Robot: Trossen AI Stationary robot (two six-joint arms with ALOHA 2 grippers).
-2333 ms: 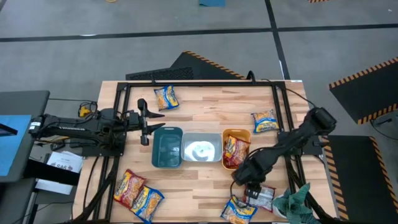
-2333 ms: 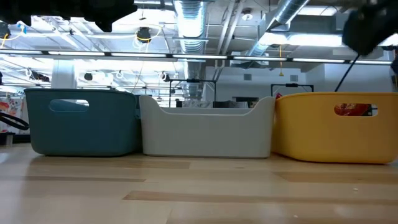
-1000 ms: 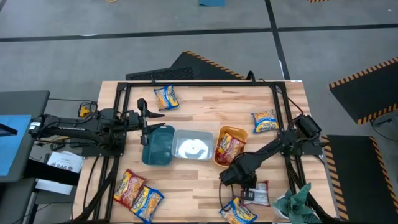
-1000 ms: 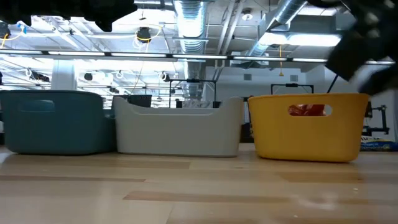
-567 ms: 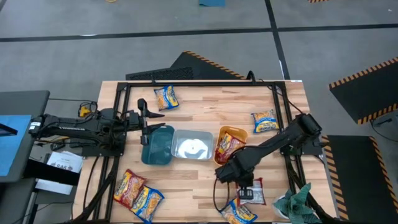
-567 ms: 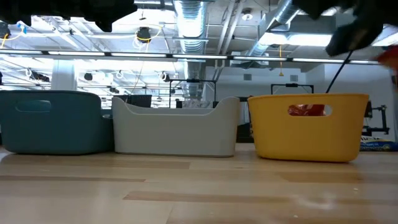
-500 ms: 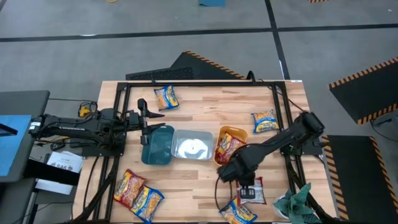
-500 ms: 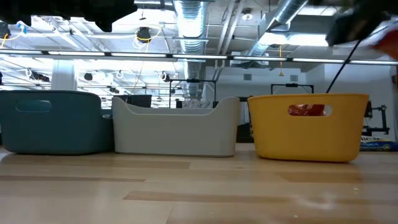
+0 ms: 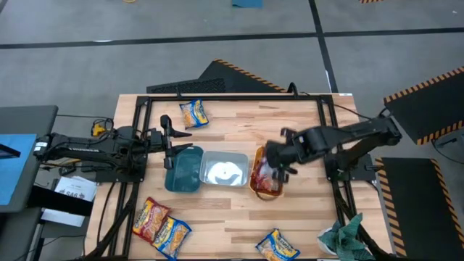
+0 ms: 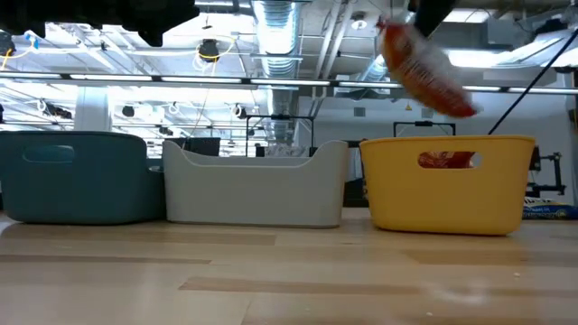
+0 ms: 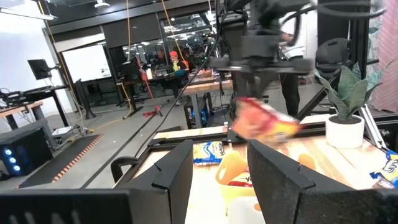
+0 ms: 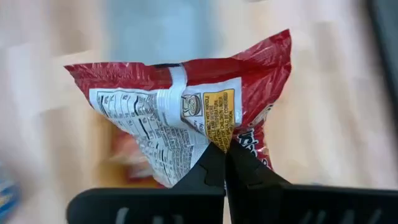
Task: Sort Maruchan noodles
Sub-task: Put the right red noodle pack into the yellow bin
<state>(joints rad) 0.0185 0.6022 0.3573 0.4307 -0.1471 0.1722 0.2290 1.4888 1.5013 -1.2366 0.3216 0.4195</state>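
Two dark, near-black arms are seen, built of jointed tubular segments. A small yellow-orange patch is seen beside the left arm (image 9: 98,145) near its base. Dark cables are run alongside the right arm (image 9: 348,135). The left gripper (image 11: 214,180) is formed of two broad, angular black fingers; the right gripper (image 12: 222,167) of narrow, tapering black fingers.
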